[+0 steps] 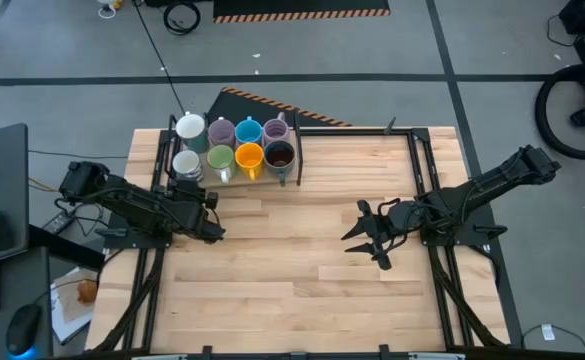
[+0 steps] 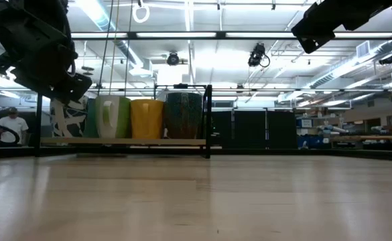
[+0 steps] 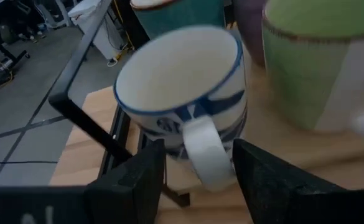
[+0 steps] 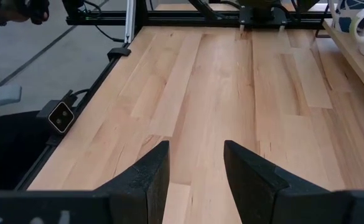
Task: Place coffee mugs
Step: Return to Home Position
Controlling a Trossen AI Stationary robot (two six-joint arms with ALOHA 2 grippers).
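From my left wrist the white, blue-banded ceramic mug (image 3: pixel 182 93) is blurred, and the pale green ceramic mug (image 3: pixel 318 68) beside it runs off the picture's edge, likewise blurred.

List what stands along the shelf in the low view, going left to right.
Blue-and-white patterned mug → green mug → orange mug → dark teal mug → black shelf post. The left hand hangs across the first mug, so it has no place in the order.

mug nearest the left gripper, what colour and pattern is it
White mug with a blue rim and blue painted markings, clearest in the left wrist view.
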